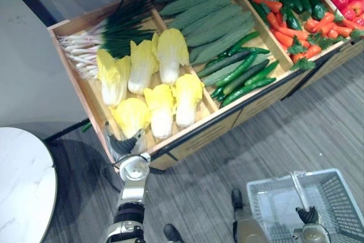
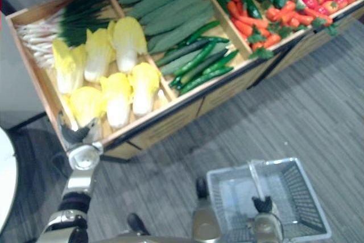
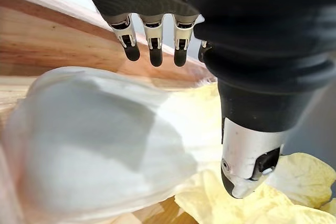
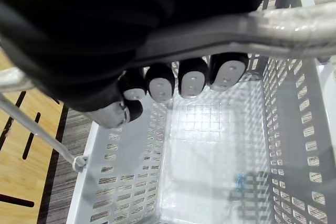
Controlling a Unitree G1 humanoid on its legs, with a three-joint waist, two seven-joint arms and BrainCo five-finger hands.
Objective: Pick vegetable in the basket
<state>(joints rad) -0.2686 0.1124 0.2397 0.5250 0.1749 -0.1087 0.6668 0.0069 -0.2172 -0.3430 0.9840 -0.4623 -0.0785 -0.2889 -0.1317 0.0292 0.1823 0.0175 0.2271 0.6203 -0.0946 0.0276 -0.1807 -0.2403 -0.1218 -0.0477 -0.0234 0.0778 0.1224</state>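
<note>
Fingers [image 3: 153, 51] of the robot's left hand [image 1: 121, 143] stand straight, well apart from the thumb [image 3: 247, 166], clamped on nothing. They are poised over the pale base of a cabbage [image 3: 94, 145] at the near left corner of a wooden produce stand [image 1: 187, 140]. Whether any fingertip touches the cabbage cannot be told.

That cabbage [image 1: 132, 116], the likely pick, lies in its compartment among several others. Spring onions [image 1: 102, 35] lie behind them, with cucumbers [image 1: 213, 18] and carrots [image 1: 296, 35] in the compartments further along to the right.

The right hand [image 1: 309, 215] is curled round the handle [image 4: 252, 30] of a grey plastic basket [image 1: 338, 194], held low over the floor, well apart from the stand, with no vegetable inside.

The step in hand appears to be the grasp. To do it well, the left hand should settle lower and close on the firm white base, thumb on one side and the other digits opposite, since loose yellow leaves would likely slip or tear. A straight lift should clear the stand's raised front edge and the neighbouring cabbages. The basket is best kept level for the drop.

No brand, label or writing can be read on the stand's front panels or the basket. A small bluish mark [image 4: 239, 182] on the basket floor is too small to make out.
</note>
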